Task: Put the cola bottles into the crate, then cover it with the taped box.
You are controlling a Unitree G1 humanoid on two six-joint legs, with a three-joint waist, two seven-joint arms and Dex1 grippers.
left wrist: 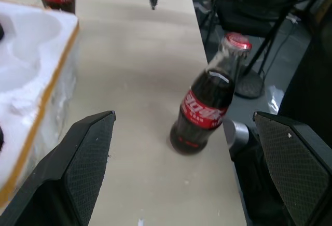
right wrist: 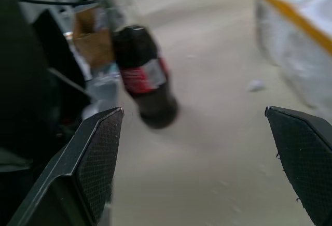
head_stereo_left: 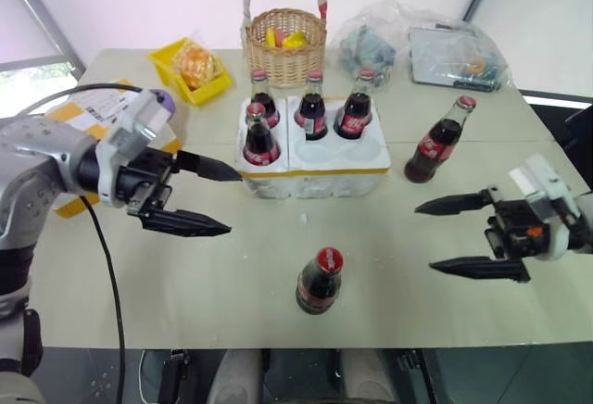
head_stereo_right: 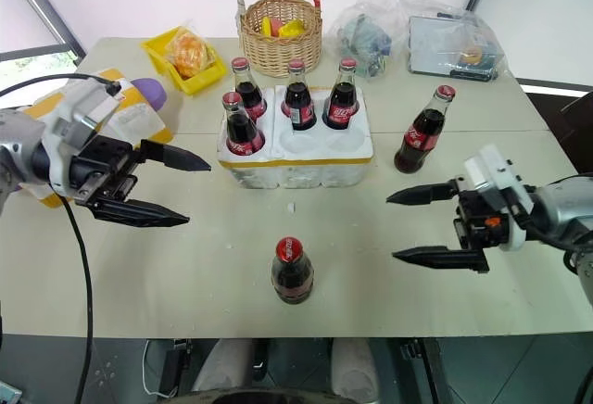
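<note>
Cola bottles of small dark glass, each with a red cap and red label, are what we have to move, and we place everything against the low white styrofoam crate (head_stereo_left: 315, 158) with its thin yellow tape band. Nearest to us, one loose bottle (head_stereo_left: 320, 281) stands upright on the pale bench (head_stereo_left: 232, 284), well in front of the crate. Our left hand (head_stereo_left: 215, 199) hovers just to the crate's left, jaws spread wide and holding nothing; our right hand (head_stereo_right: 410, 226) hangs well to the crate's right and nearer to us, equally wide open and empty. A second loose bottle (head_stereo_left: 436, 142) stands just beside the crate's right end. Four bottles sit in the crate's wells: one (head_stereo_left: 259, 135) in the front left, three along the back row, leaving two front wells free. Behind the crate stands a wicker basket (head_stereo_left: 284, 38), and left of that a small yellow plastic bin (head_stereo_left: 190, 69).

We judge the glass rigid, smooth, likely slippery and breakable if knocked over, with a tall narrow shape that tips easily. We would grip the near bottle across its labelled body, keeping it upright.
</note>
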